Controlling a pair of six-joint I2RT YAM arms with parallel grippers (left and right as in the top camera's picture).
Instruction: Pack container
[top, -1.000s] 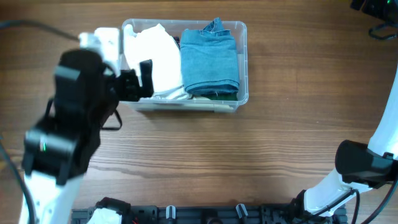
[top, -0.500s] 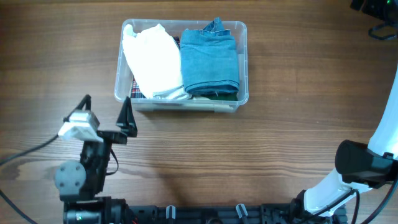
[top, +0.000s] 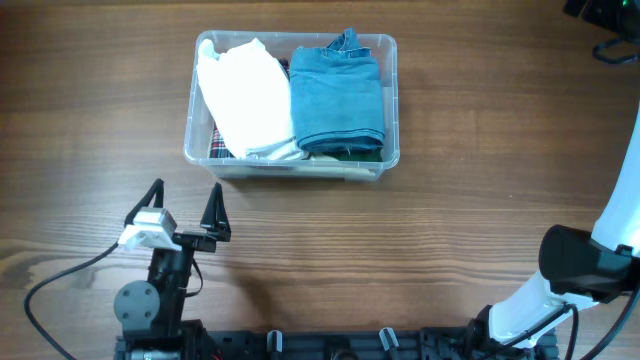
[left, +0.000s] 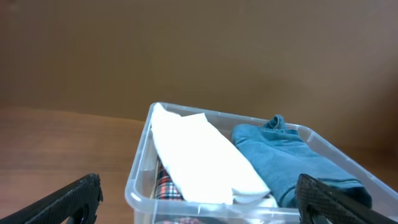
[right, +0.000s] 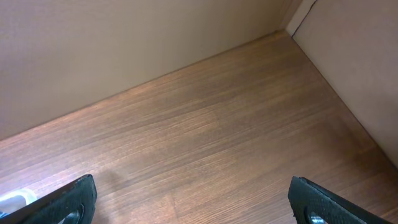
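The clear plastic container (top: 391, 100) stands on the wooden table at the back centre. It holds a folded white cloth (top: 245, 98) on the left, folded blue denim (top: 338, 95) on the right, and a plaid cloth (top: 217, 146) underneath. It also shows in the left wrist view (left: 138, 186), with the white cloth (left: 199, 155) and denim (left: 292, 158). My left gripper (top: 185, 208) is open and empty, near the front left, apart from the container. My right gripper (right: 196, 199) is open and empty over bare wood; its arm (top: 585, 265) is at the front right.
A black rail (top: 330, 345) runs along the table's front edge. A black cable (top: 60, 280) loops at the front left. Dark equipment (top: 605, 20) sits at the back right corner.
My left arm has pulled back from the container's left end to the front left of the table and folded down. The container and its cloths have not moved.
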